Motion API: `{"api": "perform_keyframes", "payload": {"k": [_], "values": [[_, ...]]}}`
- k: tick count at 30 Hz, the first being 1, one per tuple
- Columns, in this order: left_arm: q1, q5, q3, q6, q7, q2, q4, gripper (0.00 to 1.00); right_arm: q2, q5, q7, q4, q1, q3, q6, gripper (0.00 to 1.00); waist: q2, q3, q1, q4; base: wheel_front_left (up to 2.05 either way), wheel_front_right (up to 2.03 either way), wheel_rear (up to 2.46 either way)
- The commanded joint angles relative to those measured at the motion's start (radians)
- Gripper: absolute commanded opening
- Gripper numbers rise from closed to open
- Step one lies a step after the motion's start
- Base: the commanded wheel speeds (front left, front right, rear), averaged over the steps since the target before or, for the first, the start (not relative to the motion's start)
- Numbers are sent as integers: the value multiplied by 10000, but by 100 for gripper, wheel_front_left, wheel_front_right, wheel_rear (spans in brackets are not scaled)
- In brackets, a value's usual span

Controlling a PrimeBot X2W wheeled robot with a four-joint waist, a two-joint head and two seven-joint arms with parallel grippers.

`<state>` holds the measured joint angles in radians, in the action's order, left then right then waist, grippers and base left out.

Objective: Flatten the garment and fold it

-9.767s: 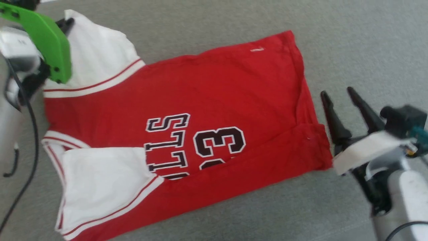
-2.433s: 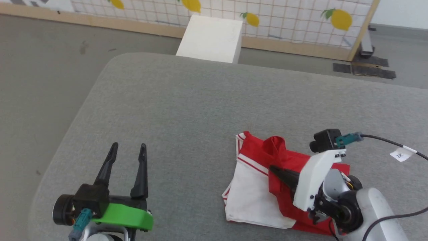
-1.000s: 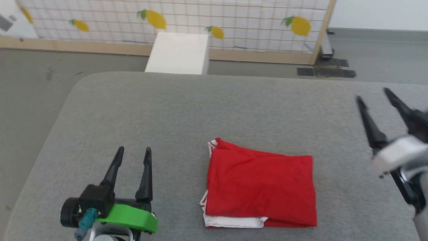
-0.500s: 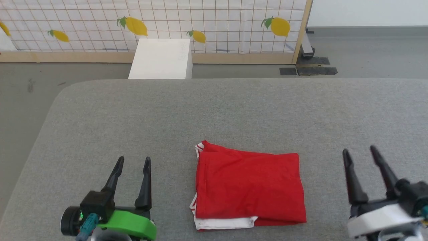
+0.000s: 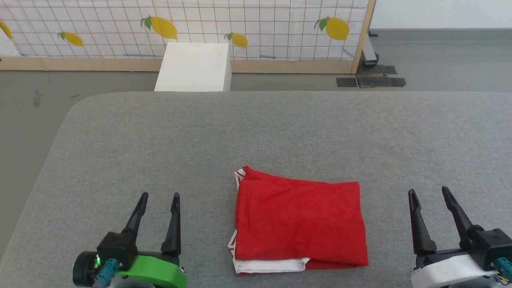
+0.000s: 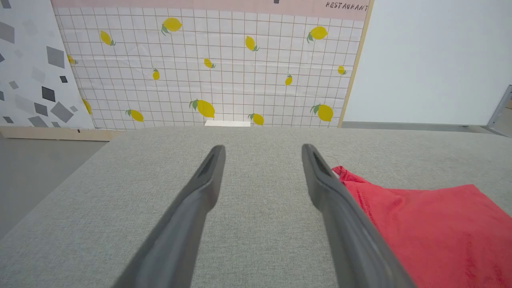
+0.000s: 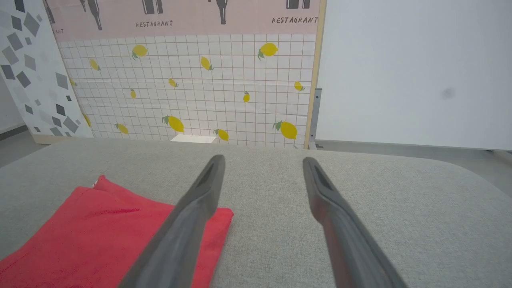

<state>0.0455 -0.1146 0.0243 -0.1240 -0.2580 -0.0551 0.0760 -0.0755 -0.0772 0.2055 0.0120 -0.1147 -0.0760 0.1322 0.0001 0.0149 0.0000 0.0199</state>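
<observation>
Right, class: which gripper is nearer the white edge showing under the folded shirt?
Left. The white edge runs along the shirt's near left corner, to the right of the left gripper; the right gripper stands past the shirt's right edge.

A grey cloth-topped desk (image 5: pixel 160 132) with a rounded far left corner. Beyond its far edge, left of middle, a white box (image 5: pixel 194 68) stands on the grey floor (image 5: pixel 32 104) before a gridded lemon-print panel (image 5: pixel 260 24) with a wooden frame (image 5: pixel 362 38). A white wall (image 6: pixel 432 60) lies right of the panel.
</observation>
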Motion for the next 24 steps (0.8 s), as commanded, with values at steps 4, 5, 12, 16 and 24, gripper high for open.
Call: {"api": "perform_keyframes", "payload": {"k": [4, 5, 12, 16, 24], "values": [[-11, 61, 18, -63, -38, 10, -12, 100, 43, 226, -121, 129, 62, -57, -15, 100, -1, 54, 0, 42, 0, 0, 0], [-23, 61, 27, -63, -38, 12, -15, 100, 29, 279, -178, 144, 60, -68, -15, 100, -1, 66, 0, 58, 0, 0, 0], [-189, 52, 94, -65, -38, 23, -65, 100, -301, -359, -1470, 431, 454, -131, -15, 100, -1, 374, 0, 219, 0, 0, 0], [-378, 50, 91, -65, -38, 28, -119, 100, -1012, -1991, -4021, 668, 1045, 258, -15, 100, -1, 767, 0, 407, 0, 0, 0], [-770, 42, 230, -66, -38, 39, -121, 100, -1352, -5273, -9349, 375, 1775, 244, -15, 100, -1, 1440, 0, 923, 0, 0, 0]]}}
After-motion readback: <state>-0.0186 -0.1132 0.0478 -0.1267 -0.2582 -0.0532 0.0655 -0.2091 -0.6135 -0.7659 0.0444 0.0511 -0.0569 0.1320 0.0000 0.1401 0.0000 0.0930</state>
